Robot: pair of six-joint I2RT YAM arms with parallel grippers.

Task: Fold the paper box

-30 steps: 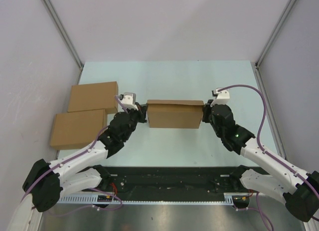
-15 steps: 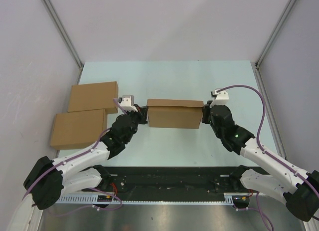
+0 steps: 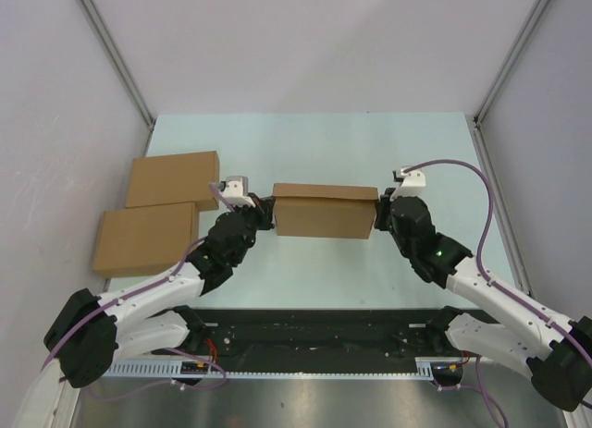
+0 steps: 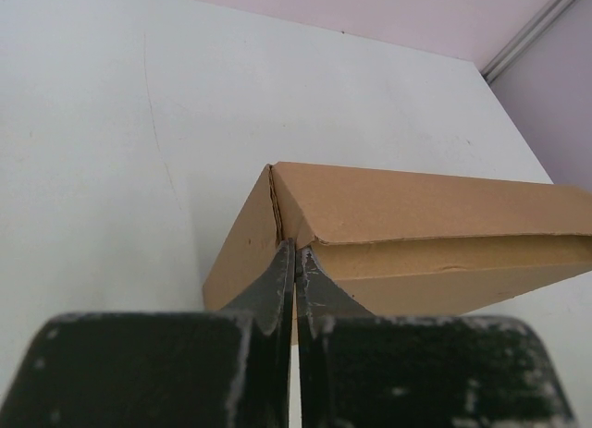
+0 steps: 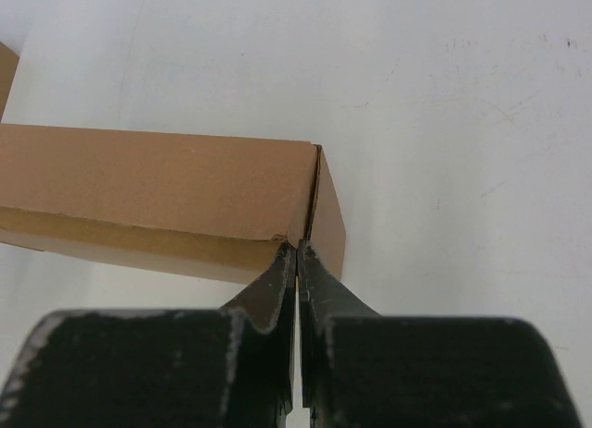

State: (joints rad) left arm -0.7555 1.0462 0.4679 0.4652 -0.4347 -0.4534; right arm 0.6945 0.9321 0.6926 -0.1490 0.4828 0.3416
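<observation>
The left end effector [image 3: 269, 213] and right end effector [image 3: 377, 216], both clenched, touch opposite ends of the paper box [image 3: 325, 215] on the counter [image 3: 324, 146].

Robot lab test cell, bench setup. Pale green tabletop [image 3: 370, 141] boxed in by plain white panels [image 3: 305, 40] far, left, right. Aluminium frame posts [image 3: 111, 54] at far corners. Left arm [image 3: 157, 287], right arm [image 3: 495, 289] bolted side by side at near edge on black base plate [image 3: 314, 340]. Slotted white cable duct [image 3: 296, 372] runs along near edge.
</observation>
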